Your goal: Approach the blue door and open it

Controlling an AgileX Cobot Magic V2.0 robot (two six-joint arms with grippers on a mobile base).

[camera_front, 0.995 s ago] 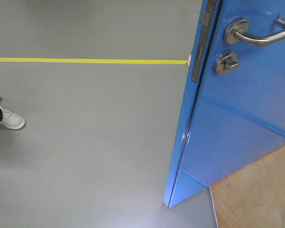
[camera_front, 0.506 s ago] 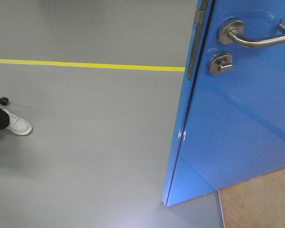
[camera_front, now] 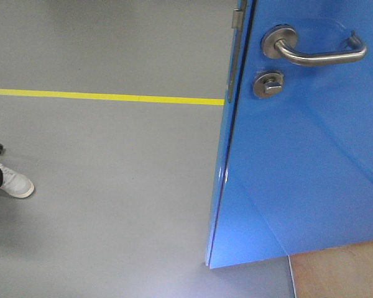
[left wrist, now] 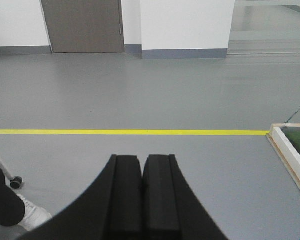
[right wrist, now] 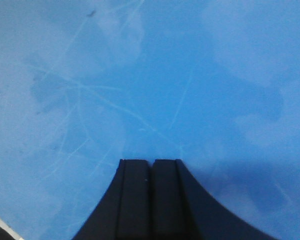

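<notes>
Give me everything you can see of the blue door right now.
The blue door is a glossy bright-blue flat slab standing ajar, its free edge toward the camera. A brushed-silver lever handle sits near the top, a round thumb-turn lock beneath it, and a metal latch plate on the edge. The right gripper, shut, points at its scuffed face; contact is unclear.

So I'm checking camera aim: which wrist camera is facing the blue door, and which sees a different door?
The right wrist view is filled by the blue door behind the shut right gripper. The left gripper faces open floor, with a brown door in the far wall.
</notes>
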